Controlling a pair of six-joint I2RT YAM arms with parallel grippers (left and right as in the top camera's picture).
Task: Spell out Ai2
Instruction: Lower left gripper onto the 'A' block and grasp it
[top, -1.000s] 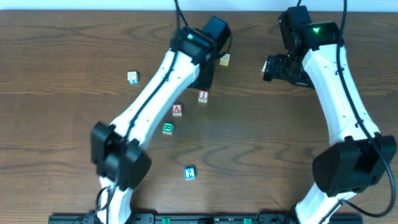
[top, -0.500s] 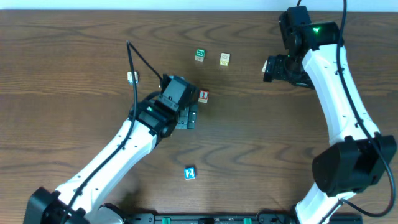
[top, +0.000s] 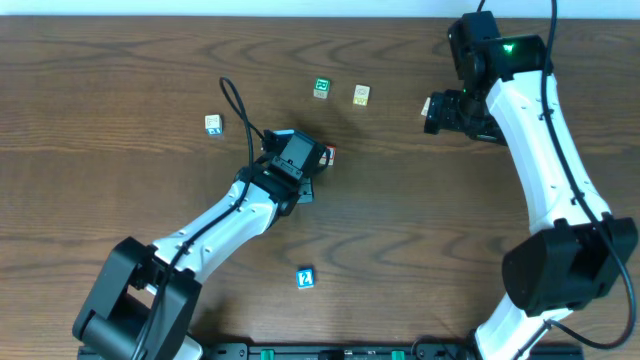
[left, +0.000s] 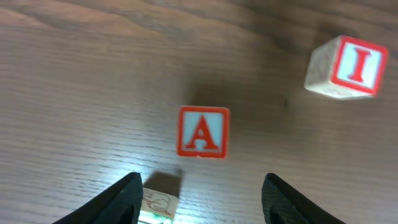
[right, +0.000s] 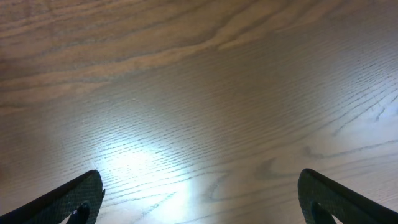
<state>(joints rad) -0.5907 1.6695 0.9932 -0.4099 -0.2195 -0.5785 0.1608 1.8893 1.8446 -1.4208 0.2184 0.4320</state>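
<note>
Wood table (left: 74, 74): left end effector (left: 202, 183) spread wide, hovering over A block (left: 203, 131).

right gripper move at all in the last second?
No. In the overhead view the right gripper sits at the same spot, just right of the cream block, which has not shifted either.

The fingers of my left claw (left: 202, 180) are spread, and the gap between them is free. The A block (left: 203, 132) lies just beyond this gap. A green-edged block (left: 157, 203) sits just beside the left finger. The I block (left: 348, 66) is far right, apart from A. Before my right claw (right: 199, 180), spread too, is only bench (right: 199, 93) wood.
</note>
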